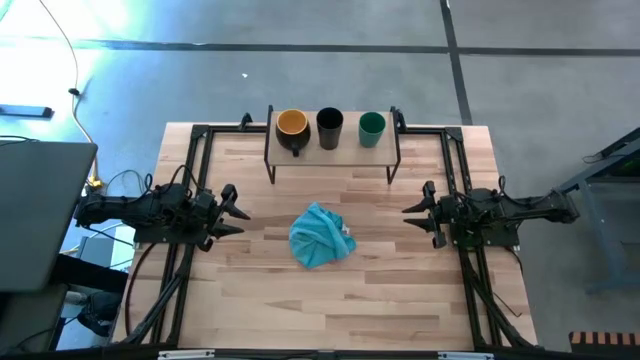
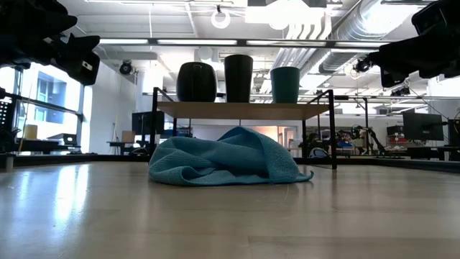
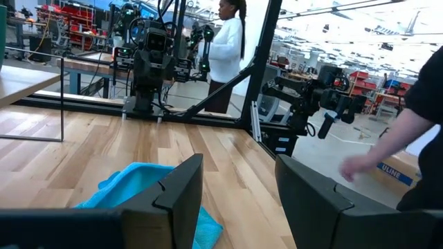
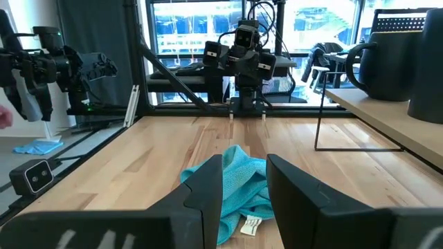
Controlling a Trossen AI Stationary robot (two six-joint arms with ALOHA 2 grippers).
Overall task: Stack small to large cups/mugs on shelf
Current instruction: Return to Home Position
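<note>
Here, three vessels stand upright, mouths up, in a row along the long axis of the shelf (image 1: 345,152) at the counter's (image 1: 380,290) back: mug (image 1: 292,124), black cup (image 1: 329,123), green cup (image 1: 372,125). The mug's handle points toward the teal cloth (image 1: 321,236). The left gripper (image 1: 238,210) and right gripper (image 1: 415,212) hover spread and empty on either side of the cloth. A box (image 3: 391,173) reads "ULINE".

1. You'll find a crumpled teal cloth (image 1: 321,236) at the middle of the wooden table (image 1: 400,300).
2. At your table's 9 o'clock, past its edge, sits a grey panel (image 1: 35,215).
3. In the left wrist view, you can see a person in a white top (image 3: 225,48) standing beyond the table, and another person's hand (image 3: 356,166).
</note>
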